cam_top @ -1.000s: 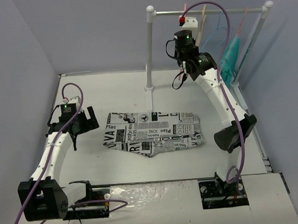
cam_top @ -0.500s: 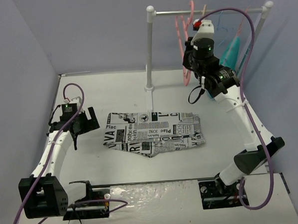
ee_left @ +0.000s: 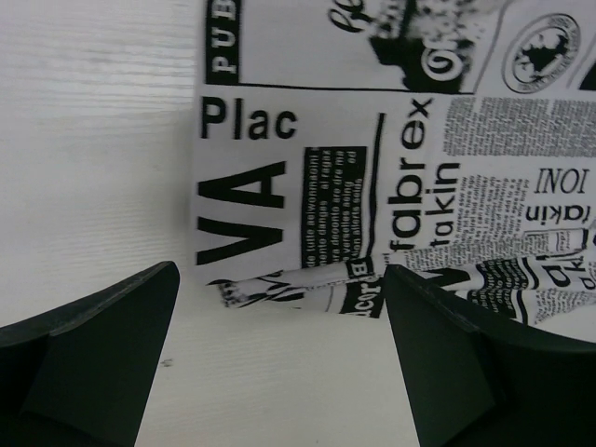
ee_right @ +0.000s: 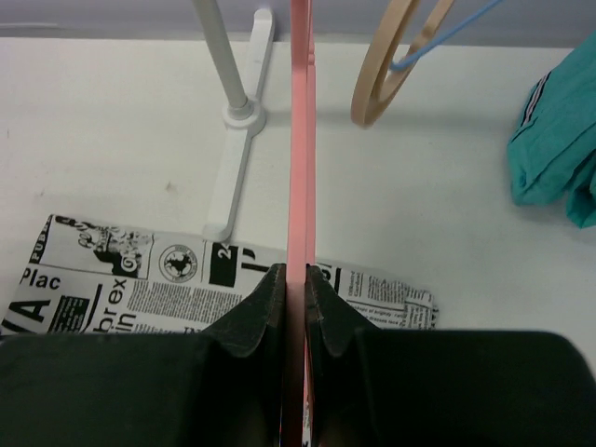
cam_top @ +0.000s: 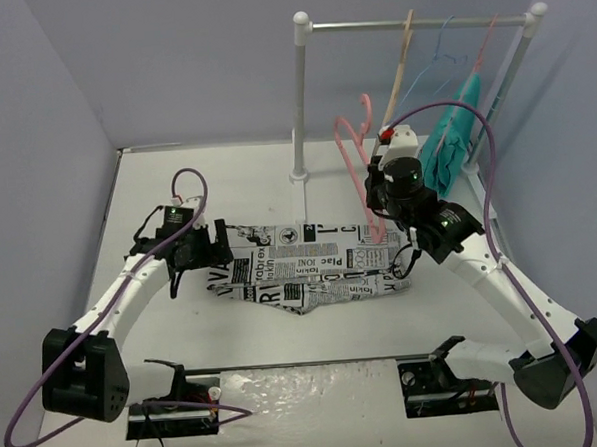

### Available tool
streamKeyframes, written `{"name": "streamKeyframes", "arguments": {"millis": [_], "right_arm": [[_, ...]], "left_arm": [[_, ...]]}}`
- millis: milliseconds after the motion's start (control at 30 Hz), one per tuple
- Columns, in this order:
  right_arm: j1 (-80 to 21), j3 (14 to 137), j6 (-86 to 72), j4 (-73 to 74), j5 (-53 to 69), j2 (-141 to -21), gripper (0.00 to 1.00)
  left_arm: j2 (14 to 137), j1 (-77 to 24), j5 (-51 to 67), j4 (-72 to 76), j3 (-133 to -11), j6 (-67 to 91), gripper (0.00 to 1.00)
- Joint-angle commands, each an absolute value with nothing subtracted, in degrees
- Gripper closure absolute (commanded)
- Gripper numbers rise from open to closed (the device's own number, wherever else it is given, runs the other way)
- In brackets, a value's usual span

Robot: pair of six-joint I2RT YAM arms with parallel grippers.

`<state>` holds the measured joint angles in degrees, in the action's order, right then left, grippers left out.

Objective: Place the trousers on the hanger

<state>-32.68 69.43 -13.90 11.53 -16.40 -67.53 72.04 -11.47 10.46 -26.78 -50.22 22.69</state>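
Observation:
The trousers (cam_top: 311, 263), white with black newspaper print, lie folded flat in the middle of the table; they also show in the left wrist view (ee_left: 391, 177) and the right wrist view (ee_right: 121, 279). My right gripper (cam_top: 379, 201) is shut on the pink hanger (cam_top: 358, 150), held off the rail above the trousers' right end; the hanger runs edge-on between the fingers (ee_right: 298, 140). My left gripper (cam_top: 220, 250) is open and empty, low at the trousers' left edge, its fingers (ee_left: 93, 363) straddling a folded corner.
A white rail stand (cam_top: 297, 93) rises behind the trousers, its foot (ee_right: 237, 158) on the table. On the rail hang a tan hanger (cam_top: 404, 53), a thin blue wire hanger (cam_top: 440, 61) and a teal garment (cam_top: 452, 135). Purple walls close in on three sides.
My right gripper lifted the pink hanger off the rail and brought it down and forward over the trousers' right end. My left gripper moved right to the trousers' left edge.

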Motion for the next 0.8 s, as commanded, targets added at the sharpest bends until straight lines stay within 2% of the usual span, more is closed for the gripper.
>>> {"name": "streamKeyframes", "arguments": {"millis": [0,167,433,600,767], "right_arm": [[-35.72,62.37,-17.24,1.99,-17.84,-61.32,1.0],[-40.71,54.02,-19.32,-2.21,-20.32,-58.24,1.0],[-50.2,48.73,-20.99,-7.64,-27.53,-58.94,1.0],[-53.87,45.9,-23.31,-10.81,-30.08,-60.42,1.0],[-54.7,43.98,-24.52,-13.6,-31.21,-62.68,1.0]], "left_arm": [[72.72,-18.21,9.07,-17.24,-48.8,29.82,0.1],[79.82,-25.21,6.87,-7.77,-46.61,36.13,0.11],[90.55,-31.74,5.15,6.09,-40.61,50.0,0.11],[90.98,-37.51,3.1,9.54,-36.4,57.19,0.11],[89.79,-43.99,3.14,8.38,-38.12,59.31,0.11]]}}
